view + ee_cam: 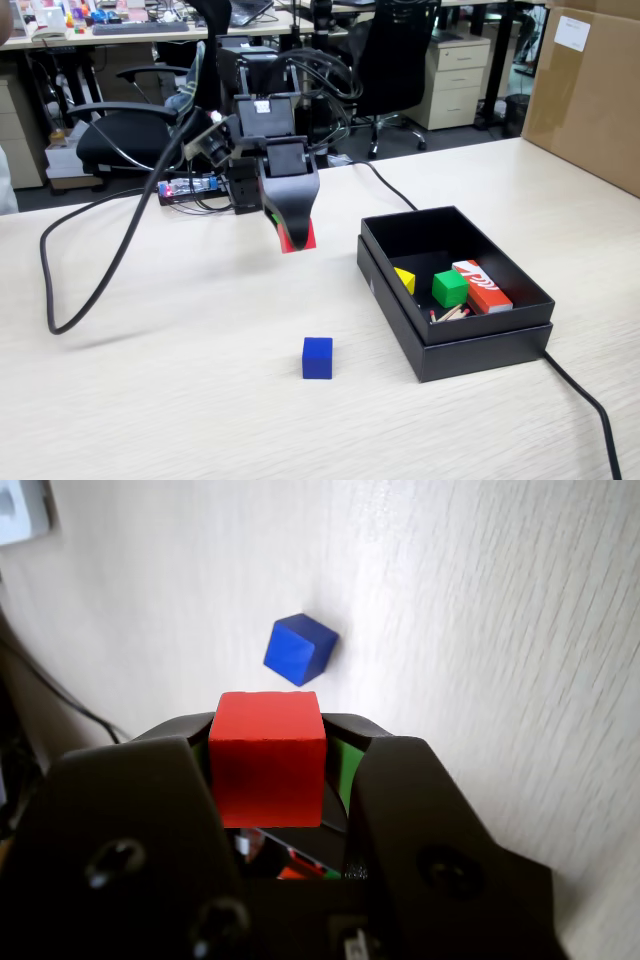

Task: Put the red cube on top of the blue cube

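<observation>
My gripper [296, 240] hangs above the table, shut on the red cube [298, 238], whose lower part peeks out between the black jaws. In the wrist view the red cube [267, 757] sits clamped between the two black jaws of the gripper [268, 742]. The blue cube [317, 358] rests on the light wood table, nearer the camera than the gripper and slightly to the right in the fixed view. In the wrist view the blue cube [299, 649] lies just beyond the held red cube.
An open black box [470, 345] stands right of the blue cube, holding a yellow piece [405, 280], a green cube [450, 288], a red-orange and white carton [481, 285] and small sticks. Black cables [60, 290] run across the table at left and front right. A cardboard box [590, 90] stands far right.
</observation>
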`<act>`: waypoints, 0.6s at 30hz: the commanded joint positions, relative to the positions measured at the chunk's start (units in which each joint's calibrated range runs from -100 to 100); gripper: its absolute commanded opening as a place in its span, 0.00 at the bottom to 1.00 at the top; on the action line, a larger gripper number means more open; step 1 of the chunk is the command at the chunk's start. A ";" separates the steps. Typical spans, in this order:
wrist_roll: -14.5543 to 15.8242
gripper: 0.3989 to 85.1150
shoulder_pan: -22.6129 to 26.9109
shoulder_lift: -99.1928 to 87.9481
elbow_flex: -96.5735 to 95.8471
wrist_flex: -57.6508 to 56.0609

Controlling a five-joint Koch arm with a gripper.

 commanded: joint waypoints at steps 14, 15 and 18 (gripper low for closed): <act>0.93 0.01 0.05 29.80 22.40 0.37; 0.98 0.01 0.05 30.72 22.86 0.37; 1.07 0.01 0.00 32.21 24.22 0.37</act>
